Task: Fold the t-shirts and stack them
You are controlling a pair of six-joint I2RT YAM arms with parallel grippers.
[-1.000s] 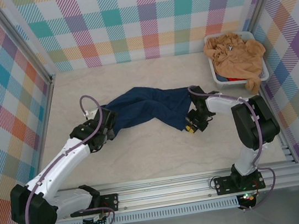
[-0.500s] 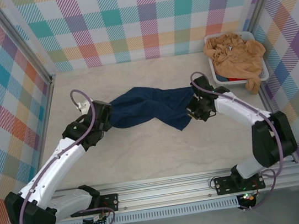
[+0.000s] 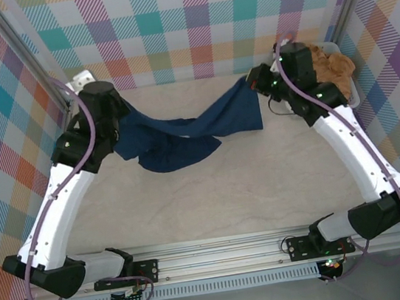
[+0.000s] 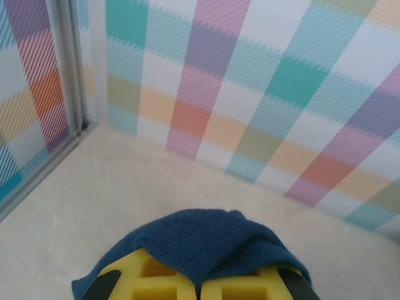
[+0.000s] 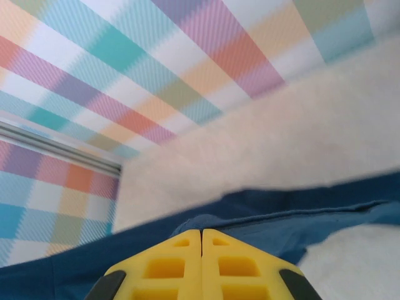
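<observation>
While the left hand (image 3: 120,125) and right hand (image 3: 253,83) each pinch shut on an end of the navy t-shirt (image 3: 183,136), sagging between them over the far desk (image 3: 250,188), they should pull apart evenly and lower together so it lands flat.

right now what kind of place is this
Probably a robot test cell, not a home: plaid backdrop panels box in the table, and an aluminium rail runs along its near edge.
</observation>
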